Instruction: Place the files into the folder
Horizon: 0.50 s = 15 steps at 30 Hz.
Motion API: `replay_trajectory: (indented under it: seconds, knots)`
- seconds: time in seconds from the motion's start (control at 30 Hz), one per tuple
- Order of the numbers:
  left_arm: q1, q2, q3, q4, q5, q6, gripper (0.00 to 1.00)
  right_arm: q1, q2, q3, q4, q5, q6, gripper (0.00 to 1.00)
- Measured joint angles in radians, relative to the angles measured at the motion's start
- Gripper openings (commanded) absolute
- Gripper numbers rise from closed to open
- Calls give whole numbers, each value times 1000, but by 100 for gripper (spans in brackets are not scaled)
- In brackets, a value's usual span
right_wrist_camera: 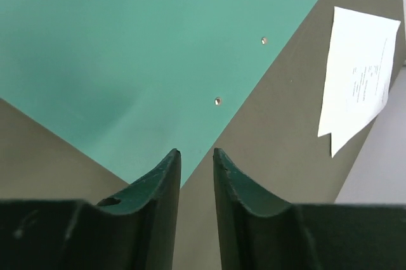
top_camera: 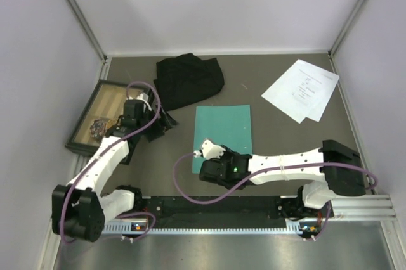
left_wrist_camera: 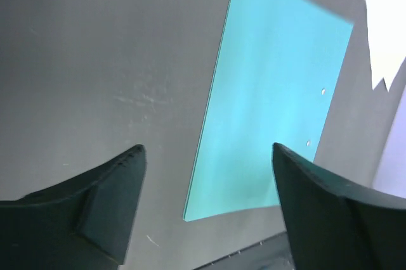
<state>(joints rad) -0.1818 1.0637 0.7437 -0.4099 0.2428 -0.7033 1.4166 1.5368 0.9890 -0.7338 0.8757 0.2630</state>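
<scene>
The teal folder point(top_camera: 223, 129) lies flat and closed at the table's middle. Two white files point(top_camera: 301, 89) lie overlapped at the far right, clear of it. My left gripper point(left_wrist_camera: 208, 148) hangs open and empty above bare table, just left of the folder point(left_wrist_camera: 273, 92). My right gripper point(right_wrist_camera: 196, 151) sits over the folder's near-right corner, its jaws a narrow gap apart with nothing between them. The folder's edge point(right_wrist_camera: 152, 61) runs under its fingertips, with two small rivets beside that edge. The files point(right_wrist_camera: 355, 80) show at the right wrist view's upper right.
A black cloth point(top_camera: 189, 78) is bunched at the back, left of centre. A dark-framed wooden tray point(top_camera: 84, 132) holding a small object sits at the left wall. Grey walls close in three sides. A metal rail point(top_camera: 254, 210) runs along the near edge.
</scene>
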Motion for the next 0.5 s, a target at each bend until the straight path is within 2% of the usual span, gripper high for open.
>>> replay_trajectory:
  seconds: [0.07, 0.13, 0.17, 0.27, 0.37, 0.5]
  knots:
    - [-11, 43, -50, 49, 52, -26, 81, -2, -8, 0, -14, -28, 15, 51]
    - [-37, 90, -83, 86, 77, -43, 80, -11, -8, -4, -23, -51, 30, 58]
    - [-59, 115, -95, 104, 88, -52, 80, -26, -11, -9, -30, -71, 41, 69]
    - [-132, 180, -108, 151, 108, -67, 83, -159, -35, -23, -37, -150, 85, 79]
    - [-185, 219, -111, 199, 111, -79, 86, -357, -103, -50, -6, -252, 129, 84]
    - [-211, 242, -112, 230, 105, -82, 86, -560, -174, -99, 68, -404, 158, 83]
